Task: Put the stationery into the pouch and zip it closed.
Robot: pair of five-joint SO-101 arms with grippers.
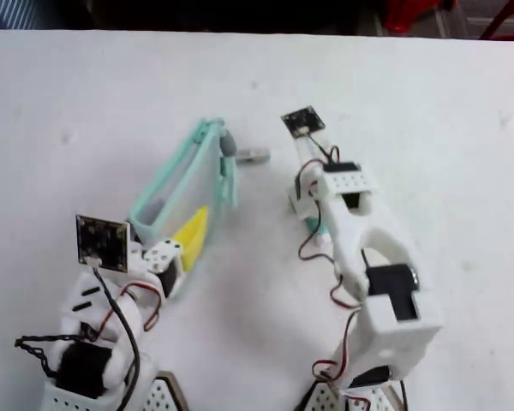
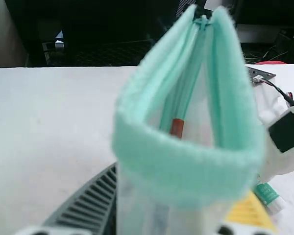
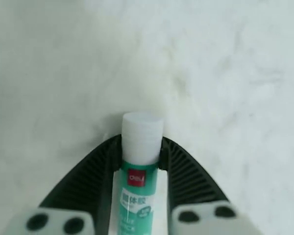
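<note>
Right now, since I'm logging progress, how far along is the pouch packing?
Done: a yellow item and an orange-tipped one appear to sit in the open pouch, which the left gripper holds by one end. In hand: the right gripper is shut on the glue stick, beside the pouch. Left: drop it in, then zip the pouch closed.

Your white desk (image 1: 86, 94) carried the mint pouch (image 1: 178, 190) left of centre, lying at a slant, with a small grey item (image 1: 254, 155) just beside its upper end.
</note>
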